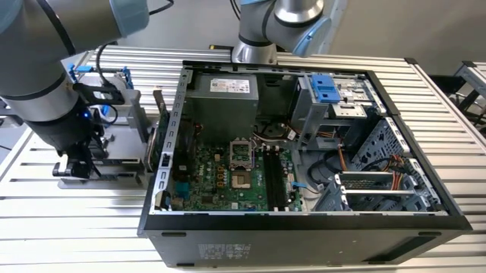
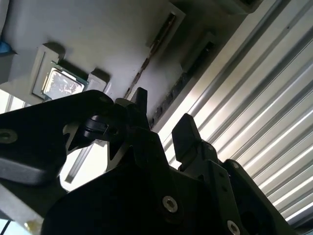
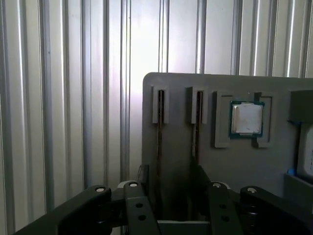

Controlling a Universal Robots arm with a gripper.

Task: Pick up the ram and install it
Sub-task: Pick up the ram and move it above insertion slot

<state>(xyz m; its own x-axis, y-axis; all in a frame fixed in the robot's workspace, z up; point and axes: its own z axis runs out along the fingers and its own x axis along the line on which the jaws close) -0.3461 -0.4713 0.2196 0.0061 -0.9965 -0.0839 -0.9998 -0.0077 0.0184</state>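
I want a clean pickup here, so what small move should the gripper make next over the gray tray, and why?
Probably lower straight down a little. The open gripper hangs over the gray tray with one ram on edge lined up between its fingers, seemingly not gripped yet. The second stick runs close by, so avoid sideways drift.

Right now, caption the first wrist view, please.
Open hand at grey tray holding two ram sticks and a processor.

Ram (image 3: 197,112): edge-on in holder (image 3: 176,98) slot, chips indiscernible, lower end hidden behind gripper (image 3: 171,172). Gripper body cut off by frame edge. Exterior view: holder partly hidden behind arm (image 1: 45,114).
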